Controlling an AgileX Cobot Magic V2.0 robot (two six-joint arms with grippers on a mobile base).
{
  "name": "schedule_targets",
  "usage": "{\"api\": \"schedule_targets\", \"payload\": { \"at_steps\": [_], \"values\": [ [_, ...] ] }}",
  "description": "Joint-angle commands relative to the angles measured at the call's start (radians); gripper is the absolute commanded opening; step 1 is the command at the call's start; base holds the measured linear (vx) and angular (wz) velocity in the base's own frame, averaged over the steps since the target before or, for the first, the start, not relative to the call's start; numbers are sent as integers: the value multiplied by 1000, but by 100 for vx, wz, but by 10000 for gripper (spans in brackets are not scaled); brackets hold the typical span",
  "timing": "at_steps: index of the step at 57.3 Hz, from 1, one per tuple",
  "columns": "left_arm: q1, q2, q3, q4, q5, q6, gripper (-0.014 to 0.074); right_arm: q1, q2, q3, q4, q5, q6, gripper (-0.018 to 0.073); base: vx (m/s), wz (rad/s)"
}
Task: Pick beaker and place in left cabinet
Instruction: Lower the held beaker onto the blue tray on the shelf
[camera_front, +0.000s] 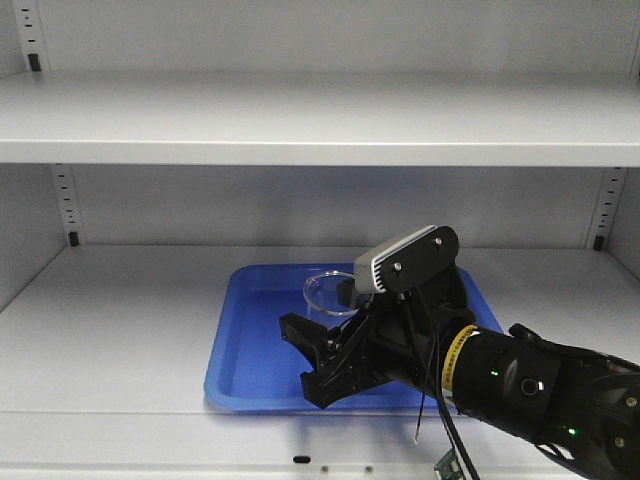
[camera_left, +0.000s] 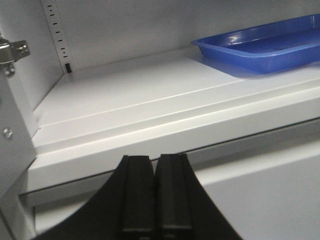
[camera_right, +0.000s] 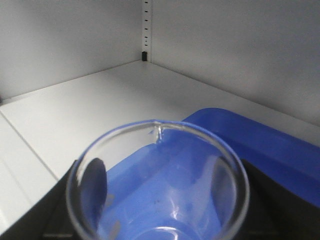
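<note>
The left cabinet (camera_front: 300, 140) fills the front view, with pale grey shelves and strips of peg holes on the uprights. The blue tray (camera_front: 250, 340) lies on its lower shelf, close to the front edge, and I take it as the place meant for the glass.

The right arm (camera_front: 540, 380) enters from the right side of the tray and reaches low under the upper shelf, nearly level. I judge that it is held so flat because the upper shelf leaves little room above it. The right gripper (camera_front: 310, 358) is over the middle of the tray and its fingers point toward the tray's left part.

The beaker (camera_right: 160, 200) stands upright between these fingers, above the floor of the tray, with its open rim and small spout upward. Through the glass a dark pad shows on each side, against the wall, so the claw appears clamped on the beaker. I cannot tell if the bottom already touches the tray. Keeping it upright suits setting it down on its base.

The left gripper (camera_left: 154, 165) is well to the left of the tray, outside and below the shelf edge, with its two fingers pressed together on nothing. I judge it simply stays out of the way.
</note>
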Motion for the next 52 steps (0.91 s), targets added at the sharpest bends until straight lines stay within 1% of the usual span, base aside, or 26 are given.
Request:
{"api": "schedule_targets", "payload": {
  "at_steps": [1, 21, 41, 52],
  "values": [
    [-6, -10, -26, -5, -90, -2, -6, -1, -39, -30, 18, -54, -2, 155, 14, -7],
    [-6, -10, -26, -5, -90, -2, -6, -1, -39, -30, 18, -54, -2, 155, 11, -5],
    [-6, -10, -26, -5, -90, -2, -6, -1, -39, -30, 18, -62, -2, 155, 3, -1],
    [-6, -10, -26, -5, -90, -2, -6, -10, -29, -33, 32, -33, -28, 155, 0, 0]
  ]
}}
